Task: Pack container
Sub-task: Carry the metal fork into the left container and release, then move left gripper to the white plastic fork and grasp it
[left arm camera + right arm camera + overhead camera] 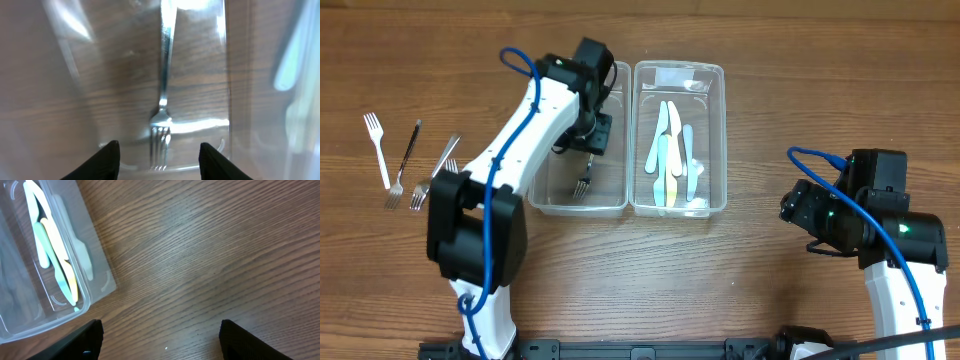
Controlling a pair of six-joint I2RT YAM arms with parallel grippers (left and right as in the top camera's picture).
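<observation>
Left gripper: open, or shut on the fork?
Open. The left gripper's fingers stand wide apart in the wrist view; the metal fork lies free below them on the clear container's floor.

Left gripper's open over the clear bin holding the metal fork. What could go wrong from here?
1. The left gripper appears near rim height over the clear plastic left container, above the metal fork. On the way out, a finger may catch the thin wall and drag it, probably shoving the adjacent clear container of plastic knives too.
2. The loose forks on the table's left lie in a loose row, two of the heads close together. The next pick might snag two or scatter them.
</observation>
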